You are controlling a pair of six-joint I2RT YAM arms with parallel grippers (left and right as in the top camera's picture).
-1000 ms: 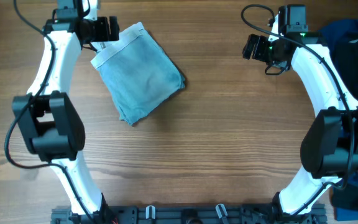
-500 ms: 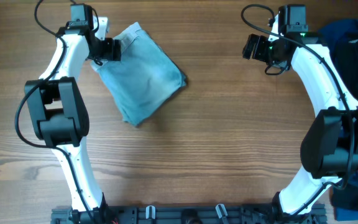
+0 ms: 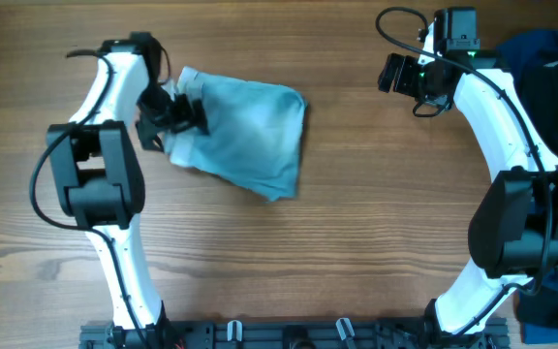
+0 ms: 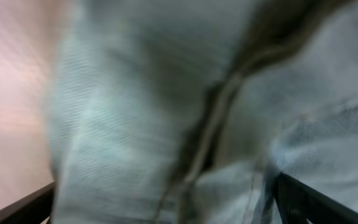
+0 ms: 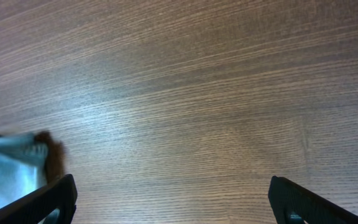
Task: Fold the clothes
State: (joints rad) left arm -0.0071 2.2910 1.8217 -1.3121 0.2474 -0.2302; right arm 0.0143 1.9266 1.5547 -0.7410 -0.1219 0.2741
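From overhead there are two arms, one folded bundle of light blue jeans [image 3: 245, 136] and, at the right edge, a heap of dark blue and black cloth [image 3: 550, 68]; the jeans lie on the wooden tabletop [image 3: 356, 233] in its upper left part, a rough four-sided packet whose long axis runs left to right with a slight downward tilt toward its lower right corner; the left gripper [image 3: 174, 116] sits at the packet's left end with its jaws spread wide over the denim there — whether it actually pinches the cloth cannot be told; the right gripper [image 3: 395, 76] hangs well apart on the upper right, released and holding nothing. In the left wrist view blurred pale denim [image 4: 185, 112] with a dark seam fills the frame between two finger tips at the bottom corners. In the right wrist view there is bare wood grain, one corner of the jeans [image 5: 8, 168] at lower left, and two finger tips [image 5: 297, 202] set far apart.
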